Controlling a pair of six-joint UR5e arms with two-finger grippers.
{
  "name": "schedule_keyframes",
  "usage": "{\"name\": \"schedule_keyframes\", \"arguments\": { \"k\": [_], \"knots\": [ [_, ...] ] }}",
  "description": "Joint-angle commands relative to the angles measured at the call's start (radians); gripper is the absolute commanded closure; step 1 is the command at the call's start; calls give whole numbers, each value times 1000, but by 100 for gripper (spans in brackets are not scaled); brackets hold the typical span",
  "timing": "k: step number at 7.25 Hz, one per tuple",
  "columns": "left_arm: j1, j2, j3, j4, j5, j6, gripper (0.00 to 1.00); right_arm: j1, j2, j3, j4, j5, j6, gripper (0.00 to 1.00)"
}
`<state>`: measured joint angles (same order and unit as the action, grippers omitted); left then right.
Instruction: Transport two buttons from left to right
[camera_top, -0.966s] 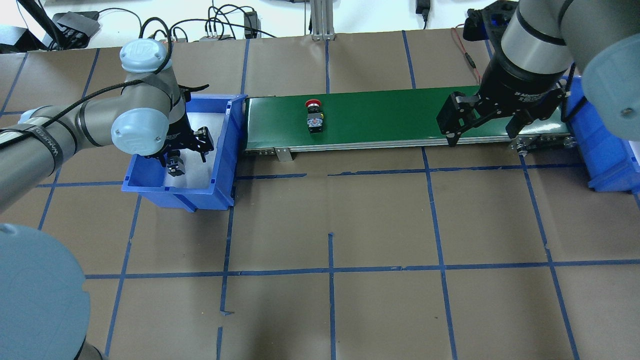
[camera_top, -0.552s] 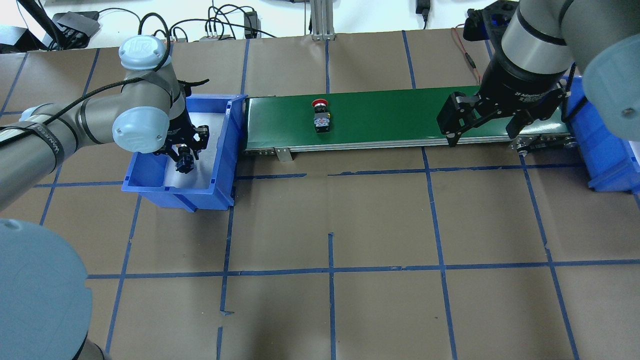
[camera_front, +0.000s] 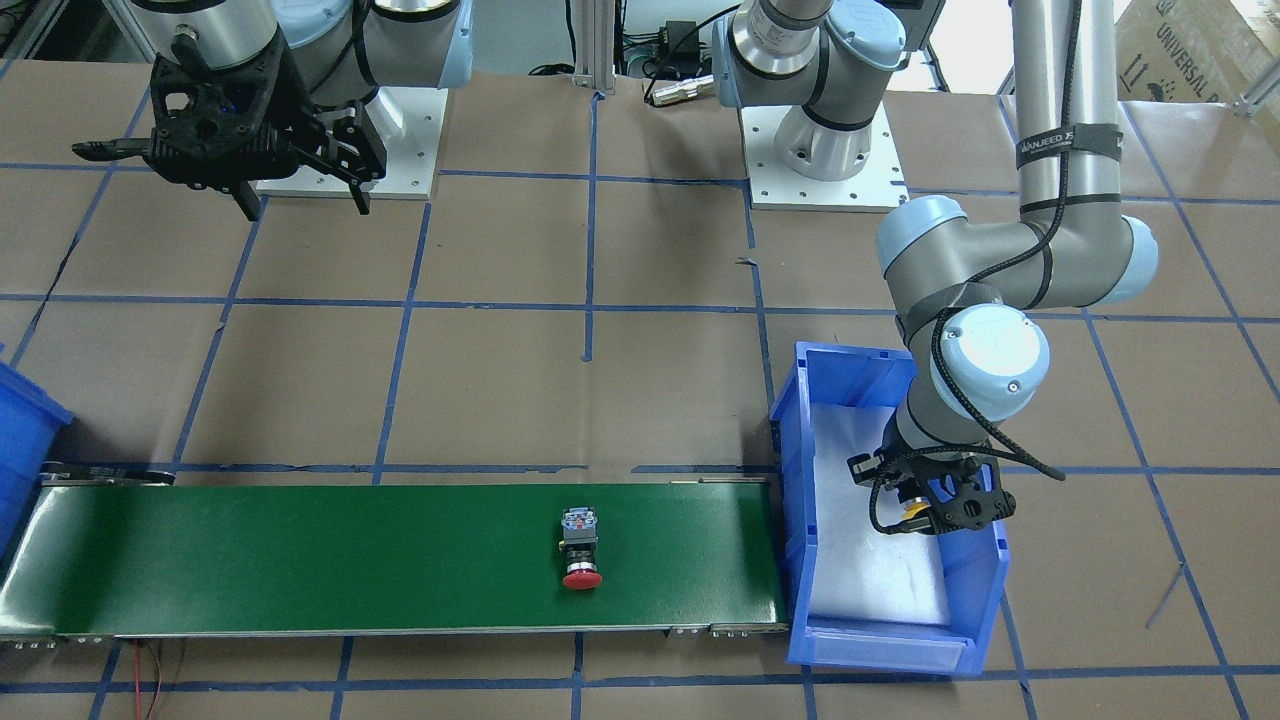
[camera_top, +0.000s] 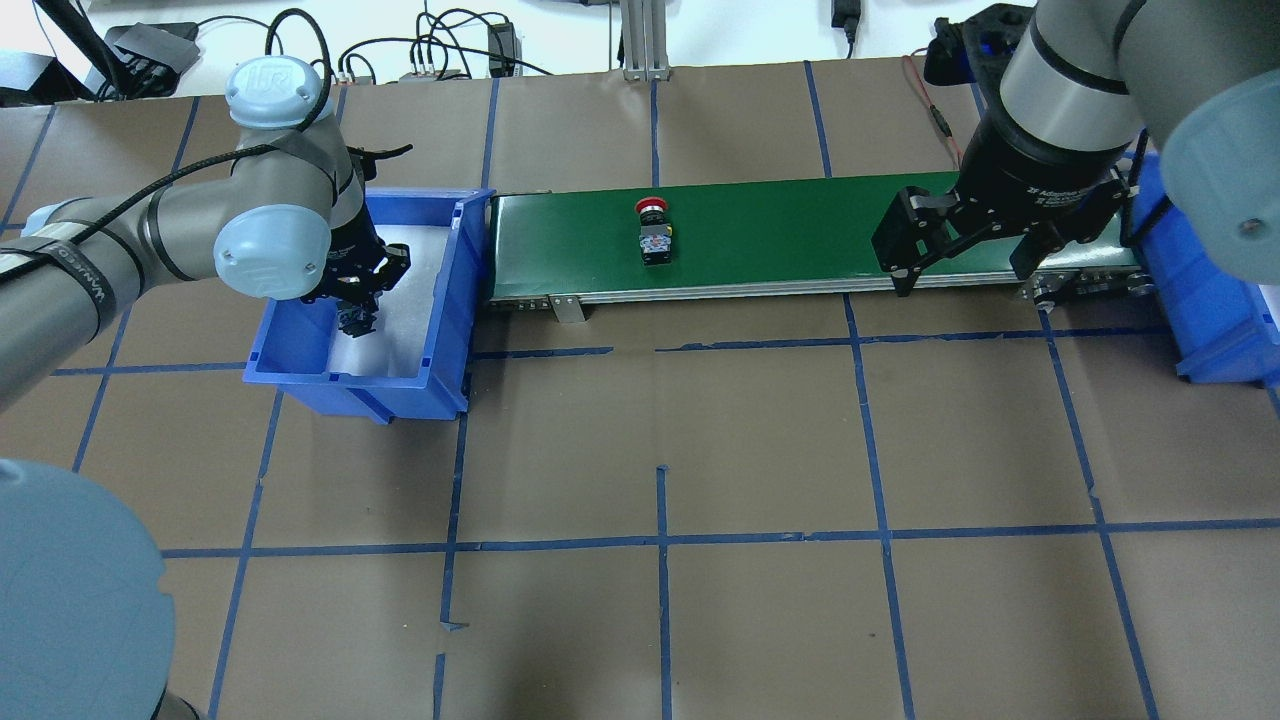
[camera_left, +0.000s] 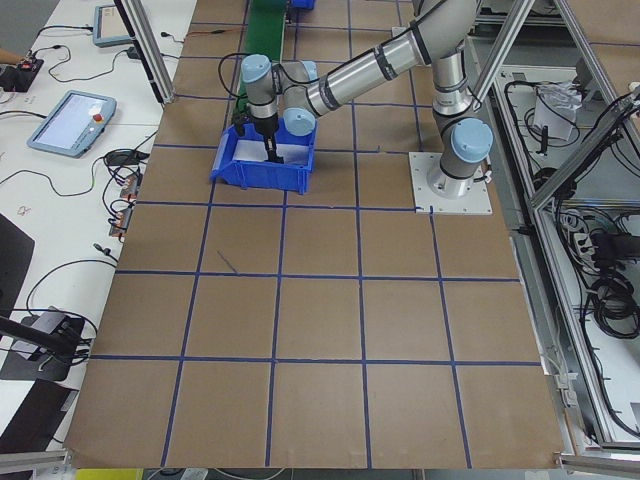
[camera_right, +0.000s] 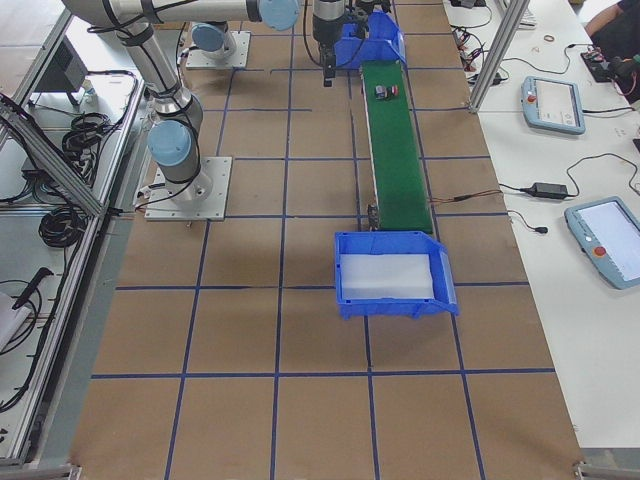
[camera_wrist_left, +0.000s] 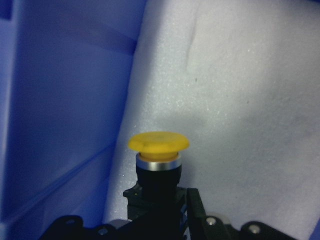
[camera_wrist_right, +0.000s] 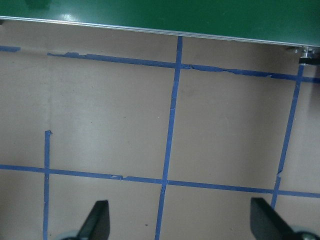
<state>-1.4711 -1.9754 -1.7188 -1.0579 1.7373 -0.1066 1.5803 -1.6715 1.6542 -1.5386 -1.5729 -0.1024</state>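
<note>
The yellow button (camera_wrist_left: 159, 145) is clamped by its black body in my left gripper (camera_top: 355, 312), which is shut on it just above the white foam floor of the left blue bin (camera_top: 450, 300). In the front-facing view a bit of its yellow cap (camera_front: 906, 520) (camera_front: 925, 505) shows under the left gripper. The red button (camera_top: 653, 228) lies on its side on the green conveyor belt (camera_top: 780, 235), left of the belt's middle. My right gripper (camera_top: 960, 278) hangs open and empty high over the brown paper in front of the belt.
A second blue bin (camera_top: 1210, 300) stands at the belt's right end, under my right arm. Brown paper with blue tape lines covers the table (camera_top: 660, 450). Cables and boxes lie along the far edge.
My left gripper has shut on the yellow button and shifted slightly toward the bin's back. The red button has travelled a little to the right on the belt. The right arm has not moved.
</note>
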Motion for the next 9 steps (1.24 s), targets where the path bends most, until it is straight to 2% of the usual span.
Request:
{"name": "schedule_keyframes", "arguments": {
  "k": [1,3,4,5,6,7,9],
  "knots": [
    [0,47,50,-95,-65,-17,79,1,-5,1,5,1,0,0],
    [-9,52,70,-100,-189,-88,78,0,-10,-1,5,2,0,0],
    [-8,55,58,-91,-177,-56,64,0,-10,-1,5,2,0,0],
    [-5,49,48,-90,-142,-26,10,0,-5,2,5,2,-2,0],
    [-5,44,44,-93,-46,-16,1,0,-8,4,6,2,0,0],
    [-5,41,16,-94,12,70,0,0,-8,4,5,2,-2,0],
    [-3,33,8,-85,7,227,0,0,-8,4,6,1,-2,0]
  ]
}}
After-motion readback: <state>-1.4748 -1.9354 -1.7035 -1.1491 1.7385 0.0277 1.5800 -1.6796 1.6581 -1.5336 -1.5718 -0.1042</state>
